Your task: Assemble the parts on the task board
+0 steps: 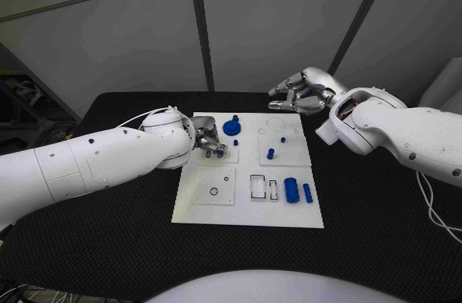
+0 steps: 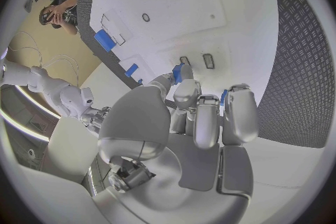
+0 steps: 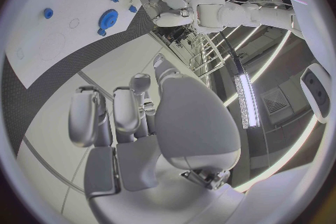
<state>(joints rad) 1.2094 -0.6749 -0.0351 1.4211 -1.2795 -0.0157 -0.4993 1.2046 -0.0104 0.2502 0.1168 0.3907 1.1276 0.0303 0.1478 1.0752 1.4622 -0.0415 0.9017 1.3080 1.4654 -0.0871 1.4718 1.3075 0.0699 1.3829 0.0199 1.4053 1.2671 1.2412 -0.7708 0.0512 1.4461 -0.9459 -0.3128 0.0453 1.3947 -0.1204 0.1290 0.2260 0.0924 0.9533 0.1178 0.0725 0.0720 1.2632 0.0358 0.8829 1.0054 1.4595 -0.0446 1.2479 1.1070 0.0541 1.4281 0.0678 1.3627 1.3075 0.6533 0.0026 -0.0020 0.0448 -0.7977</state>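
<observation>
White, smooth and flat task board [image 1: 248,209] at centre frame on a black, finely textured table [image 1: 115,236], with wide bare cloth along the lower and left edges. Blue plastic parts across it: a toothed gear [image 1: 231,126] near the upper middle, two short pegs [image 1: 283,140] and [image 1: 270,153] right of centre, a thick cylinder [image 1: 291,189] and a thin rod [image 1: 307,193] side by side at the lower right, just beside two rectangular slots [image 1: 259,187]. Round recess [image 1: 213,191] at the lower left of the board.

Silver left hand [image 1: 210,143] low over the board's upper-left part, fingers curled in around a small blue part [image 2: 177,73] pinched at the fingertips [image 2: 183,88].

Silver right hand [image 1: 300,95] raised beyond the board's upper-right corner, well apart from every part, fingers [image 3: 126,115] loosely bent and spread with nothing between them.
</observation>
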